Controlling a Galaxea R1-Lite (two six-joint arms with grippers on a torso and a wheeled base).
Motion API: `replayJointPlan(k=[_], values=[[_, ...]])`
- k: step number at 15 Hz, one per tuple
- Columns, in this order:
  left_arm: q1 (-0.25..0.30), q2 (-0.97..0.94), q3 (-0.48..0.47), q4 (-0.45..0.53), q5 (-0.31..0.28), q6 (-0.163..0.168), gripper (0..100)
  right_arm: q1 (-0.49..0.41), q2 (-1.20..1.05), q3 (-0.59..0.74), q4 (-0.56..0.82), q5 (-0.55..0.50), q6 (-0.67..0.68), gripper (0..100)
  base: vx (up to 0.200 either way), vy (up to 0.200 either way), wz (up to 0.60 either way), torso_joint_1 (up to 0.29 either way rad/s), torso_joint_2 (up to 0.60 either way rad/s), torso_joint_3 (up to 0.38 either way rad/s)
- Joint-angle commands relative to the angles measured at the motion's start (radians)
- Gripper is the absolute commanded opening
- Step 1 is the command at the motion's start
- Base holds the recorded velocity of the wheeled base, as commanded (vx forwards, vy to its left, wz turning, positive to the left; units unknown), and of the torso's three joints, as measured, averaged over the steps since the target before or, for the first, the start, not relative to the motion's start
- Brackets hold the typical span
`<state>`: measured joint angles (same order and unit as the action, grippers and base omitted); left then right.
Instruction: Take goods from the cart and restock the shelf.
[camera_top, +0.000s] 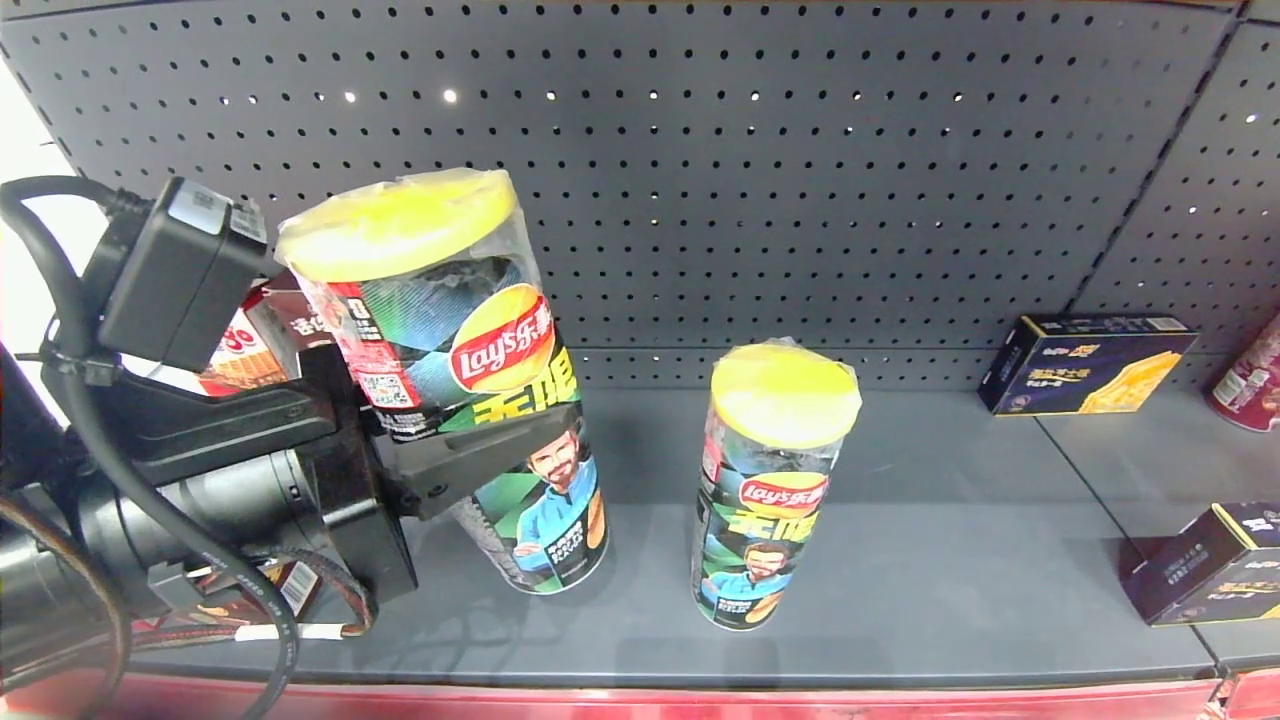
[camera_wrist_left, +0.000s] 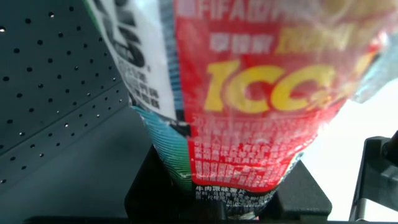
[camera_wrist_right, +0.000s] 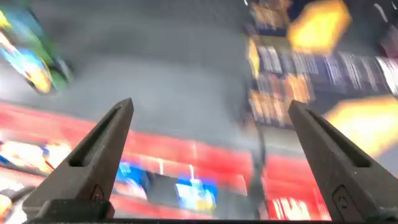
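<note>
Head view: the left gripper (camera_top: 455, 420) clamps a tilted can (camera_top: 440, 330) (yellow lid (camera_top: 400, 222)) over the shelf (camera_top: 950, 560), left of an upright can (camera_top: 770, 490); the right gripper (camera_wrist_right: 211, 104) gapes wide, empty.

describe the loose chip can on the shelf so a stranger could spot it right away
Look at the dark grey shelf under the pegboard wall. Near its middle stands a tall chip can with a yellow lid, upright on the shelf board. Its twin to the left is tilted and clamped in the left gripper; this one stands free, untouched.
</note>
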<state>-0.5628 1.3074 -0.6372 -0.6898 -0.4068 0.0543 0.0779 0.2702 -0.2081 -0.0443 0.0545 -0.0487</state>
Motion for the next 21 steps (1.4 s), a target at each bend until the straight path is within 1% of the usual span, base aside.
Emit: replayJointPlan(k=[1, 2, 3, 4, 5, 7, 8, 9, 10, 14, 17, 21], values=[[0.000, 0.001, 0.002, -0.001, 0.000, 0.001, 0, -0.012, -0.181, 0.006, 0.112, -0.120, 0.012, 100, 0.000, 0.000, 0.00, 0.000, 0.00, 0.000], [-0.002, 0.001, 0.004, -0.001, 0.000, 0.001, 0, -0.013, -0.181, 0.076, 0.093, -0.137, 0.032, 100, 0.000, 0.000, 0.00, 0.000, 0.00, 0.000], [-0.003, 0.001, 0.005, -0.001, 0.000, 0.001, 0, -0.030, -0.189, 0.164, 0.011, -0.176, 0.026, 100, 0.000, 0.000, 0.00, 0.000, 0.00, 0.000], [-0.003, 0.001, 0.005, -0.001, 0.002, 0.001, 0, -0.035, -0.190, 0.208, -0.039, -0.196, 0.017, 100, 0.000, 0.000, 0.00, 0.000, 0.00, 0.000], [-0.005, 0.001, 0.001, -0.001, 0.000, 0.001, 0, -0.053, -0.200, 0.208, -0.028, -0.185, 0.004, 100, 0.000, 0.000, 0.00, 0.000, 0.00, 0.000], [-0.006, 0.001, 0.004, -0.001, 0.000, 0.003, 0, -0.064, -0.230, 0.208, 0.000, -0.045, 0.009, 100, 0.000, 0.000, 0.00, 0.000, 0.00, 0.000], [-0.008, 0.001, 0.004, -0.001, 0.000, 0.003, 0, -0.078, -0.270, 0.205, 0.053, -0.036, 0.017, 100, 0.000, 0.000, 0.00, 0.000, 0.00, 0.000], [-0.008, 0.001, 0.004, -0.001, 0.000, 0.004, 0, -0.078, -0.270, 0.203, 0.057, -0.038, 0.020, 100, 0.000, 0.000, 0.00, 0.000, 0.00, 0.000], [-0.009, 0.004, 0.002, -0.001, -0.001, 0.004, 0, -0.078, -0.270, 0.207, 0.049, -0.068, 0.044, 100, 0.000, 0.000, 0.00, 0.000, 0.00, 0.000], [-0.016, 0.001, -0.004, 0.006, 0.005, 0.003, 0, -0.078, -0.270, 0.207, 0.049, -0.070, 0.044, 100, 0.000, 0.000, 0.00, 0.000, 0.00, 0.000], [-0.014, 0.010, -0.062, 0.013, 0.011, 0.003, 0, -0.078, -0.270, 0.207, 0.049, -0.070, 0.044, 100, 0.000, 0.000, 0.00, 0.000, 0.00, 0.000], [0.000, 0.033, -0.056, 0.016, 0.006, 0.004, 0, -0.078, -0.270, 0.207, 0.049, -0.068, 0.044, 100, 0.000, 0.000, 0.00, 0.000, 0.00, 0.000]])
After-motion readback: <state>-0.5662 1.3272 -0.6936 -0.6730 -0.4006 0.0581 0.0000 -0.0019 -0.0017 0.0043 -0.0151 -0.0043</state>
